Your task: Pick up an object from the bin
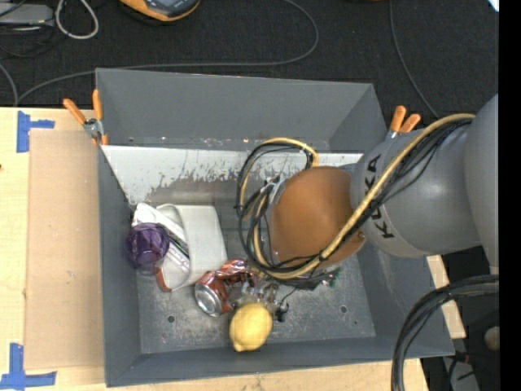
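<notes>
Jaws, open or closed unclear, seemingly just beside the yellow lemon [250,328], crushed red can [221,290] alongside

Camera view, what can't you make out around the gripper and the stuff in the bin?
All in the camera view:
The gripper: covered by the arm's orange cover and cables; any contact with things is hidden.
The crushed red can: its right end runs under the gripper.
The white thing on the left: partly behind the purple cup; its kind is unclear.
The bin: its right floor is hidden by the arm.
</notes>
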Motion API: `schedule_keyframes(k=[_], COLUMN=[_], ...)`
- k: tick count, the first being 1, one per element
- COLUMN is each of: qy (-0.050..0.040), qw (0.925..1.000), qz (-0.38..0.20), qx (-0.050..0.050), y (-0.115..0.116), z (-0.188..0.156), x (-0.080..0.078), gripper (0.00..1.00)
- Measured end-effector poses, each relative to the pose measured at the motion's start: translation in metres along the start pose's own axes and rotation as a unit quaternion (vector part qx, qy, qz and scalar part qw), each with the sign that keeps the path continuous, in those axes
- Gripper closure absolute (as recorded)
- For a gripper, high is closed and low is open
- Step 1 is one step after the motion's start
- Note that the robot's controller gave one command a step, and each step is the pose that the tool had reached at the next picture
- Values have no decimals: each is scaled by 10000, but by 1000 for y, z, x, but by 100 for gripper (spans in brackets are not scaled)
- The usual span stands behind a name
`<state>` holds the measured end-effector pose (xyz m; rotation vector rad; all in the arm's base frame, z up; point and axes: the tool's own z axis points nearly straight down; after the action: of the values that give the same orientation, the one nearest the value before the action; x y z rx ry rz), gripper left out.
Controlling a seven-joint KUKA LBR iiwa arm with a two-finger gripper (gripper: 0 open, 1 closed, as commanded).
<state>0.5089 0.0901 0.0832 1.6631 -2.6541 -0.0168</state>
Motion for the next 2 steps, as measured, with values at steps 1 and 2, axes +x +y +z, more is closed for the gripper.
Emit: schedule_keyframes(k=[1, 2], qy=[7, 12], qw=[10000, 10000], qz=[14, 21], qx=[-14, -28], y=[1, 2], z=[-23, -50], x=[0, 0], gripper=[100, 100])
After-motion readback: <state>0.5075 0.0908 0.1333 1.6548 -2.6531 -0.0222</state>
